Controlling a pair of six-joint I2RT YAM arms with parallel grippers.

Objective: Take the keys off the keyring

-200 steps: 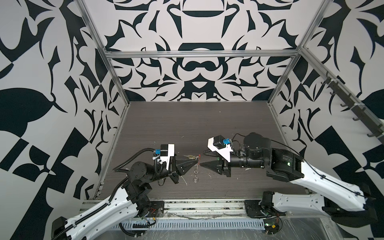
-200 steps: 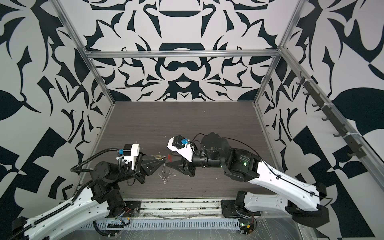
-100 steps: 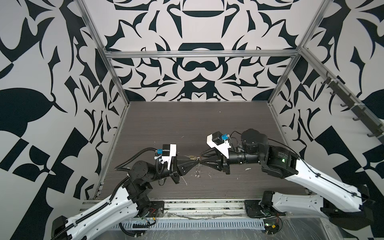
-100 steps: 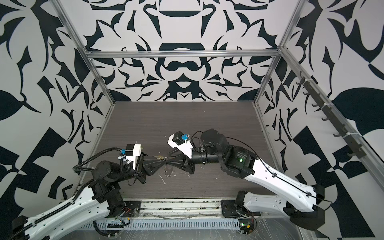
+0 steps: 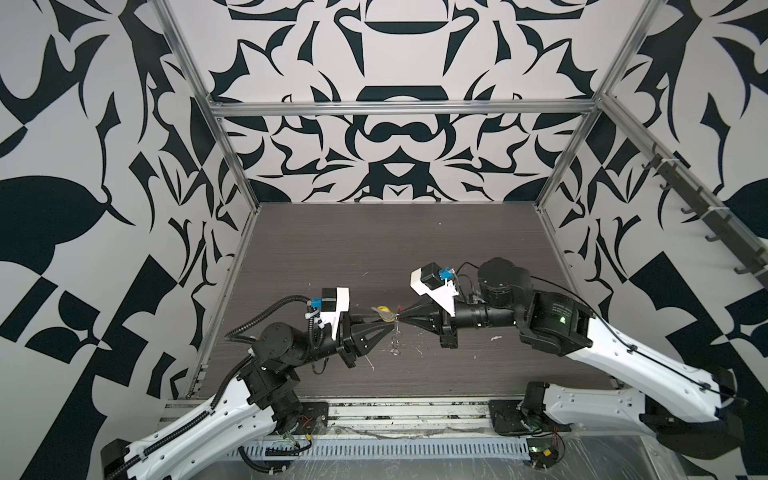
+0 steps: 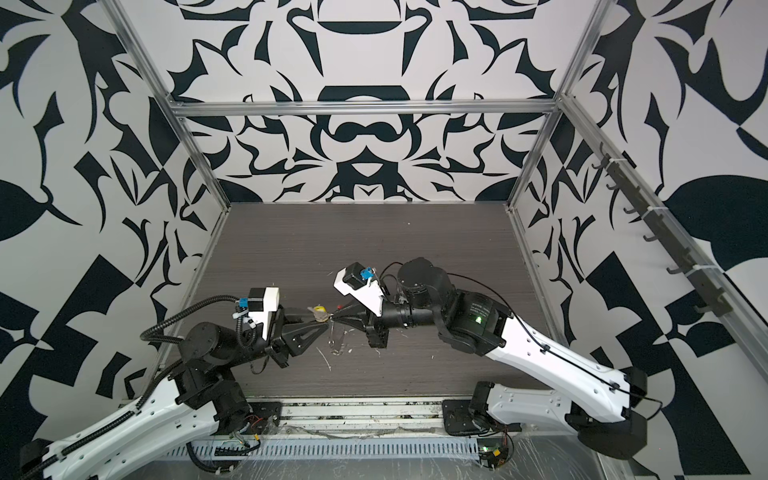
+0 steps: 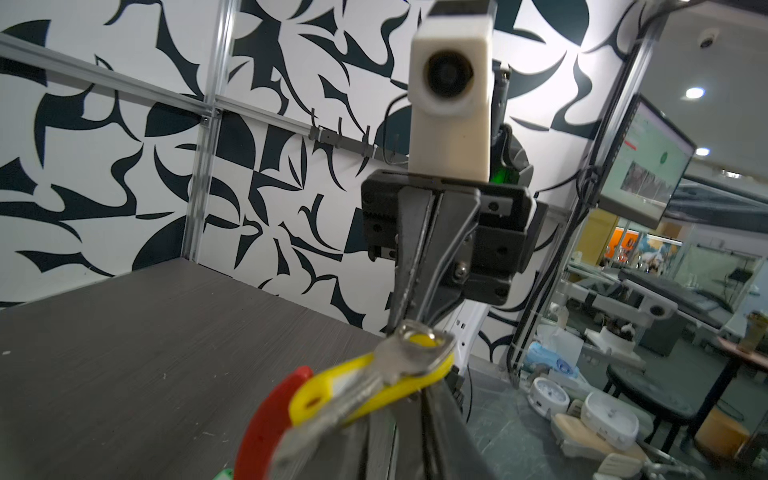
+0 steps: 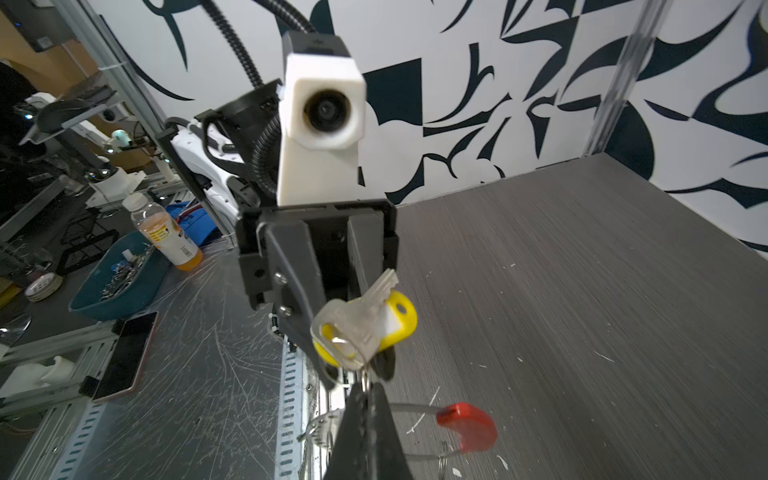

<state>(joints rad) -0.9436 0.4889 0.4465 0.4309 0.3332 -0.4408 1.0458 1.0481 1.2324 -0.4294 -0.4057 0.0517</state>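
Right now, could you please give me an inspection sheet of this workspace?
Surface: dark wood-grain table, scratched.
Job's things: keyring hangs at the meeting fingertips; yellow-tagged key lies across the left gripper; green tag barely shows.
Clutter: white flecks.
Grippers: left gripper jaws parted, grip unclear; right gripper shut on the keyring.
Cables: black conduit on the left arm.
Surroundings: patterned walls; bottle, tray, phone off the table.
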